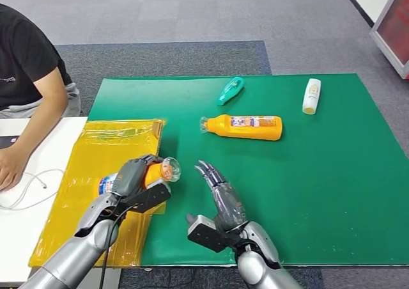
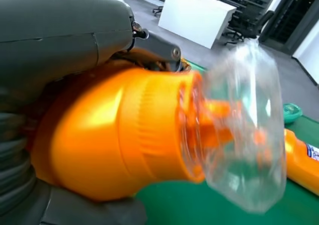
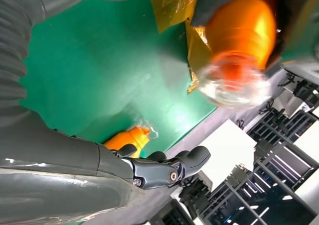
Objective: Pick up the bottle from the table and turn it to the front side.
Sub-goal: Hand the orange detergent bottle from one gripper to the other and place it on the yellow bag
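Held bottle (image 2: 120,135): glossy orange plastic, clear plastic cap (image 2: 244,130). Left hand (image 1: 132,177): matt grey casing, ribbed cover. Right hand (image 1: 224,199): dark fingers (image 1: 208,172), slight sheen. Arms: smooth silver metal. Mat (image 1: 313,187) on the tabletop: matt green. Yellow-taped cardboard (image 1: 103,148): shiny, crinkled film. Floor: grey carpet.

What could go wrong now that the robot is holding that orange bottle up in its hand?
The left hand grips the orange bottle around its body, with the clear cap sticking out, so turning it might make it slip and drop onto the yellow-taped cardboard. The open right hand is close beside it and could bump the cap.
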Motion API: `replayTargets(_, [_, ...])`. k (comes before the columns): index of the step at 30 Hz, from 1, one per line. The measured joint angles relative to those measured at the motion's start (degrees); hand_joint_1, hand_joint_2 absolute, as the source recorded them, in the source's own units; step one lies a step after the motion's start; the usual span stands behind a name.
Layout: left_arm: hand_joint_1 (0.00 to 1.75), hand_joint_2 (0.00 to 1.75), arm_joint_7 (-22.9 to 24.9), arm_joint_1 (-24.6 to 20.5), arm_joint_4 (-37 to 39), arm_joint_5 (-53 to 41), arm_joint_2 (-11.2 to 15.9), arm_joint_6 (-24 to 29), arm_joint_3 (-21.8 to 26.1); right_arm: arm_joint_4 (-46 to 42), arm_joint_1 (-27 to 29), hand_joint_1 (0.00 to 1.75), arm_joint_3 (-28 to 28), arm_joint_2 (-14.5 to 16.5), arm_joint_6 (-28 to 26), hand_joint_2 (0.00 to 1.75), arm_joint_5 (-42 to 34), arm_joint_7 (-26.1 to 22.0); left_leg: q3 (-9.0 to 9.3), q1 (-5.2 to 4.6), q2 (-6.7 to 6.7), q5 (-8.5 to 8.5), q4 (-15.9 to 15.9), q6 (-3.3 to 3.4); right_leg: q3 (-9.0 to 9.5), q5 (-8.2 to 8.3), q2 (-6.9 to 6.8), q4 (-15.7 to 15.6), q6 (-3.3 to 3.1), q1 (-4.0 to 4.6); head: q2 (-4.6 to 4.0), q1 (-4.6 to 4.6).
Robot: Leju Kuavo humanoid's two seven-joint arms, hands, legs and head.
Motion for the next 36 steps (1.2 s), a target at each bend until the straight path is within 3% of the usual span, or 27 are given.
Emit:
replayTargets(7, [0.0, 1.75, -1.17, 4.89, 1.45, -0.09, -0.97, 2.92, 1.17, 0.0, -0.12, 0.0, 0.6, 0.0, -0.21, 1.75, 0.03, 0.21, -0.92, 0.0, -0.01, 0.42, 0.1, -0.05, -0.98, 0.16, -0.04, 0.0, 0.14, -0.01, 0.0, -0.02])
replayTargets(13, [0.0, 1.75, -2.69, 5.94, 1.74, -1.21, -1.46, 5.26, 1.58, 0.06, -0.26, 0.0, 1.1, 0.0, -0.21, 1.75, 0.01, 0.3, -1.45, -0.01, -0.13, 0.51, 0.13, 0.06, -1.34, 0.22, -0.25, -0.01, 0.23, -0.03, 0.0, 0.0])
replayTargets(19, [0.0, 1.75, -5.85, 6.44, 1.56, -3.25, -1.78, 13.08, 1.7, 0.11, -0.37, 0.0, 1.68, 0.0, -0.21, 1.75, 0.0, 0.46, -1.64, -0.03, -0.12, 0.51, 0.16, 0.07, -1.53, 0.27, -0.25, -0.02, 0.3, -0.06, 0.0, -0.01])
replayTargets(27, [0.0, 1.75, -19.08, 6.83, -8.29, 7.75, -2.99, 27.78, 3.87, 0.52, -0.53, 0.0, 3.16, 0.0, -1.46, 1.75, -0.74, 0.44, -1.83, -0.03, -0.12, 0.56, 0.18, 0.11, -1.7, 0.34, -0.24, -0.02, 0.37, -0.06, 0.0, -0.01])
replayTargets(32, [0.0, 1.75, -29.0, 7.88, -15.08, 12.28, -5.32, 30.92, 6.75, 1.81, -1.81, 0.0, 4.93, 0.07, -3.16, 1.75, -3.01, -0.28, -1.9, -0.03, -0.12, 0.57, 0.19, 0.12, -1.75, 0.35, -0.25, -0.02, 0.38, -0.07, 0.0, -0.01])
replayTargets(36, [0.0, 1.75, -30.4, 9.2, -18.17, 15.67, -6.86, 30.93, 7.88, 3.4, -2.87, 0.0, 6.14, 0.16, -4.16, 1.75, -4.45, -0.68, -1.91, -0.05, -0.12, 0.56, 0.19, 0.12, -1.78, 0.35, -0.24, -0.02, 0.38, -0.08, 0.0, -0.01])
